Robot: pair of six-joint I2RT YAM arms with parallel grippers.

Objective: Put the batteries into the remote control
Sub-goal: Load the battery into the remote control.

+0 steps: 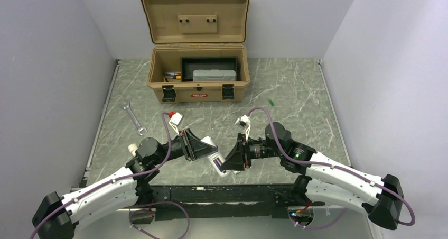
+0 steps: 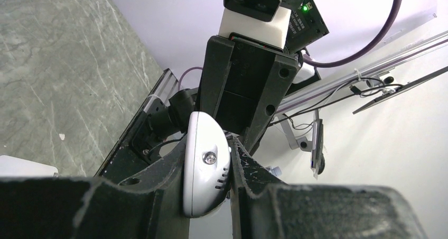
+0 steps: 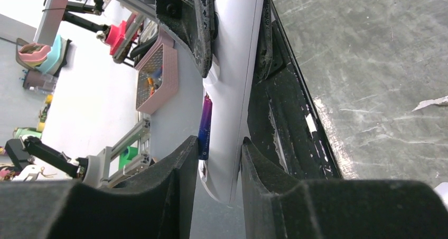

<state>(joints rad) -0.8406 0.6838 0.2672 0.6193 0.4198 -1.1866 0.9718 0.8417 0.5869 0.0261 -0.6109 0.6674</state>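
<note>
Top external: I've got the remote control pinched from both sides above the worktop's near edge. The left end effector is clamped at 9 o'clock, the right end effector at 3. The purple battery lies along the remote's body and the green battery lies at 1 o'clock. The toolbox has a red label I can't read.

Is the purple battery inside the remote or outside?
Inside, it seems: the purple battery lies within the remote control; whether seated, cannot tell.

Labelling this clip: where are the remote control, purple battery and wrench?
remote control (image 3: 235, 64): right wrist view, white side face.
purple battery (image 3: 205, 123): right wrist view, middle of its body.
wrench (image 1: 133, 118): top external view, mid-handle.
</note>
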